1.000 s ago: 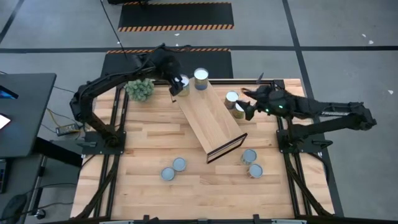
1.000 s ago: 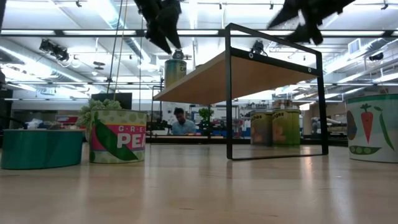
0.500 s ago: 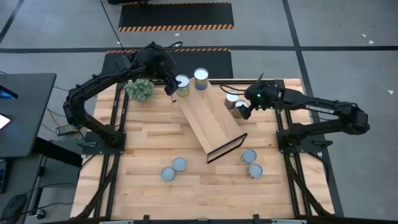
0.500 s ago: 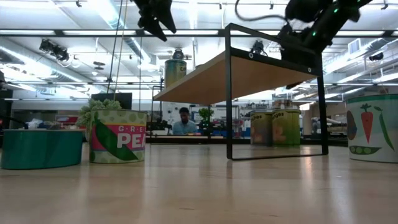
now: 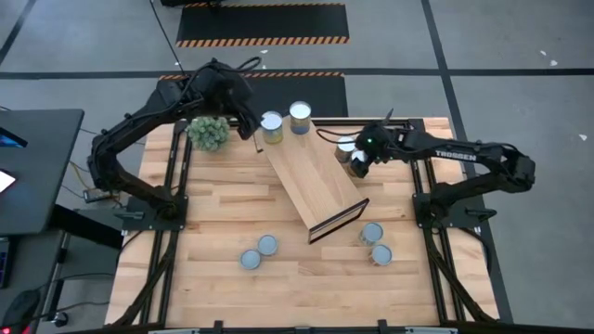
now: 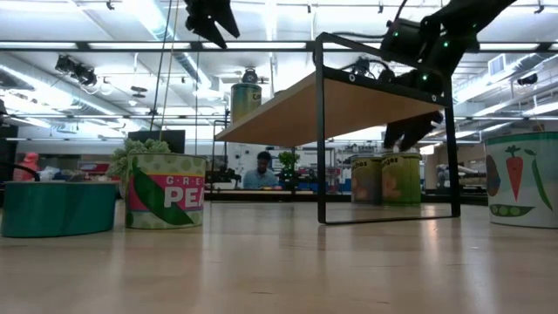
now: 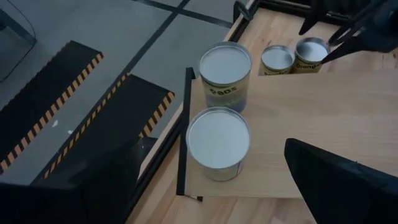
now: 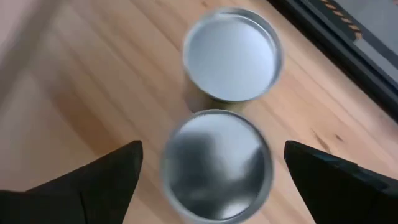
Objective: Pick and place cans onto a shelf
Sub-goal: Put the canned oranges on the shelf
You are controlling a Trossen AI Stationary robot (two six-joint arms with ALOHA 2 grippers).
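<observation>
Risk I see: right gripper (image 8: pixel 208 180), fingers spread, straddles one can (image 8: pixel 216 165) touching its neighbour (image 8: pixel 231 57) at twelve o'clock; closing may topple both. Left gripper (image 7: pixel 205 186) hangs open.

The wooden table (image 5: pixel 223 209) carries a slanted shelf (image 5: pixel 311 176) at centre, eight cans (image 5: pixel 267 244) and a plant ball (image 5: pixel 209 133).
</observation>
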